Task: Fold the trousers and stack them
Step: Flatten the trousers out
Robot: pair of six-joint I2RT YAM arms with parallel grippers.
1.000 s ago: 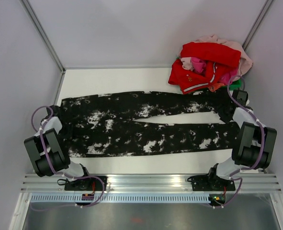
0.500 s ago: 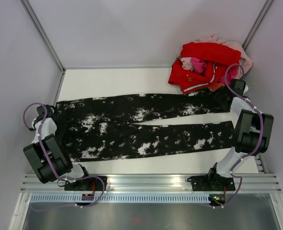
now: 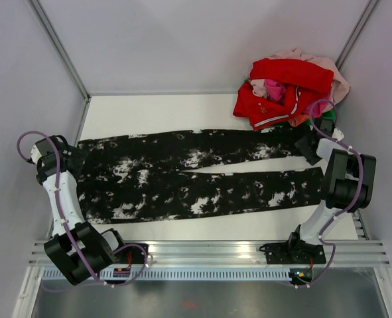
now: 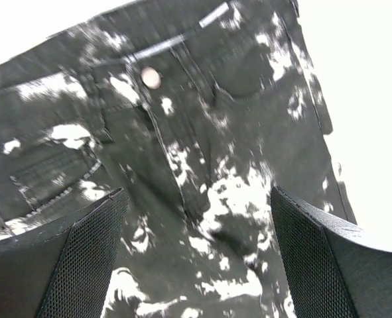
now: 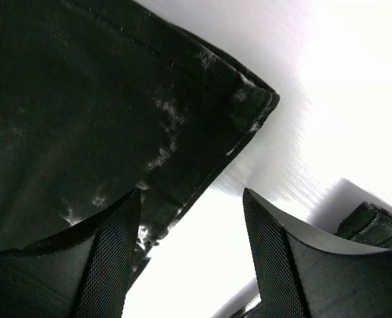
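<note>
Black blotched trousers [image 3: 196,175] flat on table [image 3: 149,109] | left gripper [image 4: 197,193] over waistband [image 4: 176,43], right gripper [image 5: 190,193] over hem [image 5: 249,112], fingers apart, holding nothing | we judge: spread not done; next, right gripper draws upper leg in towards lower one.

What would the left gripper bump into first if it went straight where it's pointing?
Most likely the long black white-splattered fabric trousers, around the fly below their round pale button; the left gripper stands open right over them.
</note>
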